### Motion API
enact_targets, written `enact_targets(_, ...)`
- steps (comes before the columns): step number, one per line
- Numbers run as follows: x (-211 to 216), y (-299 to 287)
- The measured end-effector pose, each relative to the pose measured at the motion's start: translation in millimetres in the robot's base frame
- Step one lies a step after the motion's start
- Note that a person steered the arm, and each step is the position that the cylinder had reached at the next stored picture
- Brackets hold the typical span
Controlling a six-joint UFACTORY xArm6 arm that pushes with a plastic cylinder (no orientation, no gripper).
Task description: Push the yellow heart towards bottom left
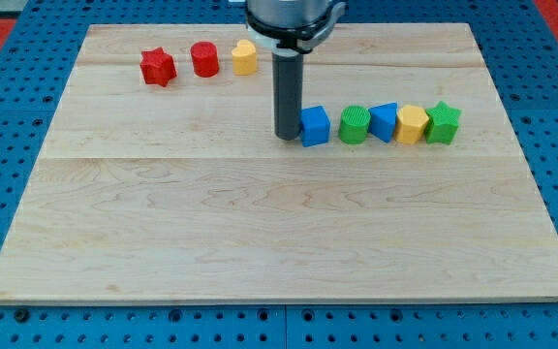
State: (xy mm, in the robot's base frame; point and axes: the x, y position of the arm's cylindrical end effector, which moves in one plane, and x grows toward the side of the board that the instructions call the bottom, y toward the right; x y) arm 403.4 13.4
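Note:
The yellow heart [245,57] lies near the view's top, left of centre, at the right end of a short row with a red cylinder [204,59] and a red star [158,67]. My tip [287,137] is down on the board, below and to the right of the yellow heart and well apart from it. It stands right against the left side of a blue cube [315,126]. The rod rises straight up from there, just to the right of the heart.
Right of the blue cube runs a row: a green cylinder [355,124], a blue triangular block [384,121], a yellow pentagon-like block [413,124] and a green star [443,122]. The wooden board [260,233] sits on a blue pegboard.

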Motion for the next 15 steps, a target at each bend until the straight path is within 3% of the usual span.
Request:
enact_targets(1,0.0,4.5)
enact_targets(2,-8.0,-37.6)
enact_targets(5,-146.5,6.4)
enact_targets(6,-190.5,-23.1)
enact_targets(7,-187.4,-48.1)
enact_targets(10,-122.2,-63.8)
enact_targets(13,-100.7,-122.6)
enact_targets(15,-42.2,-133.7)
